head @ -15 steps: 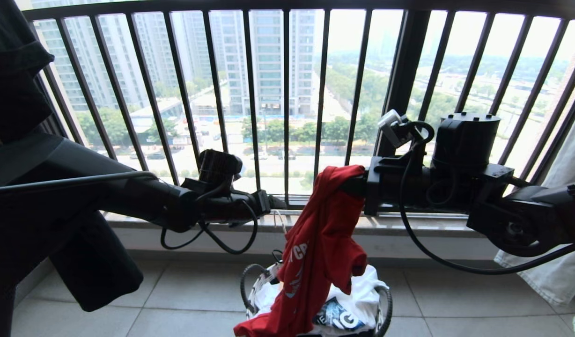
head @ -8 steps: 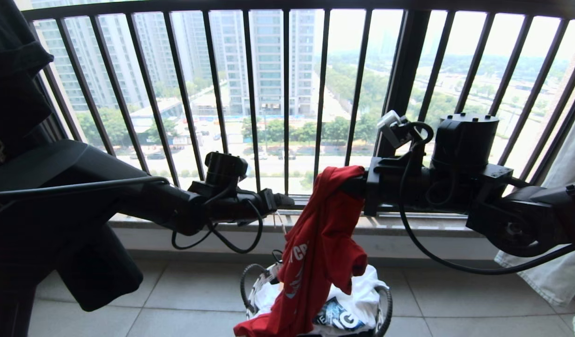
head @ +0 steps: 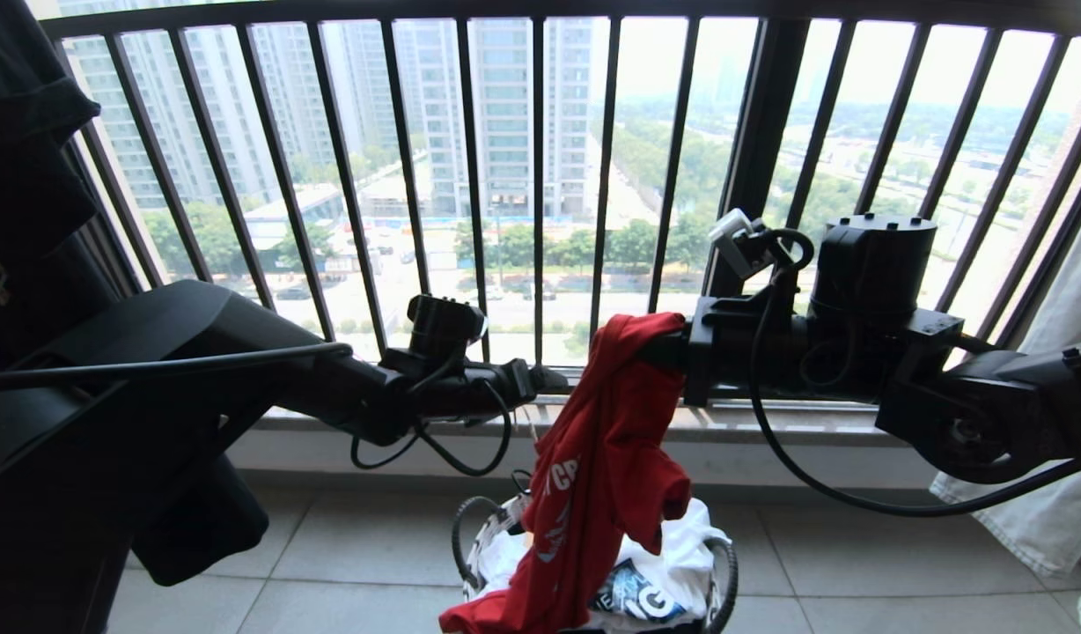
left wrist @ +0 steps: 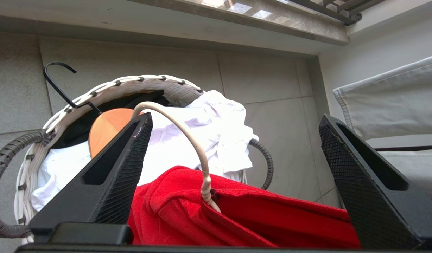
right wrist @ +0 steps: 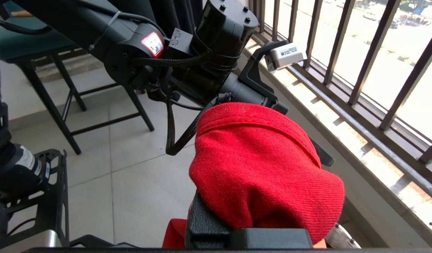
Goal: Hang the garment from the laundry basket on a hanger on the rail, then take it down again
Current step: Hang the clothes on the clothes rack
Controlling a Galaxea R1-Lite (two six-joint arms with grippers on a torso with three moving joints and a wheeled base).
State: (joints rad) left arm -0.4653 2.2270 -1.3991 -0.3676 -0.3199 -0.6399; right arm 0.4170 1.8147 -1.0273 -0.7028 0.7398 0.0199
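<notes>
Right end effector (head: 659,348): clamped on a bunched fold of the garment (head: 593,493), which drapes over its fingers and hides them in the right wrist view. Arm held level in front of the window railing (head: 540,176). The rest of the red cloth hangs below this end effector, its lower end trailing down to the laundry basket (head: 466,528) directly underneath.

Left end effector (left wrist: 233,182): jaws wide apart, holding nothing. In the left wrist view the hanger (left wrist: 188,137) rises from the red cloth between its two fingers (left wrist: 121,175); the hook arcs close past one fingertip, contact uncertain. The wire shank enters the garment at a fold just ahead of the palm. Basket lies beyond and below, with a white T-shirt (left wrist: 209,130), an orange wooden hanger (left wrist: 107,126) and a dark hook on the rim.

Rail: only the window railing is seen.

Judgement: left end effector lines up to take the hanger hook or neck.

Risks:
- Thin wire, wide jaws; closing off-centre could push the hook aside or catch cloth instead of wire.
- Hanger seems only loosely seated in the fabric; a nudge may tip it out into the basket.
- Trailing hem could snag the basket contents on lifting.
- Right-hand grip is on a bunch; cloth may slide under load.
</notes>
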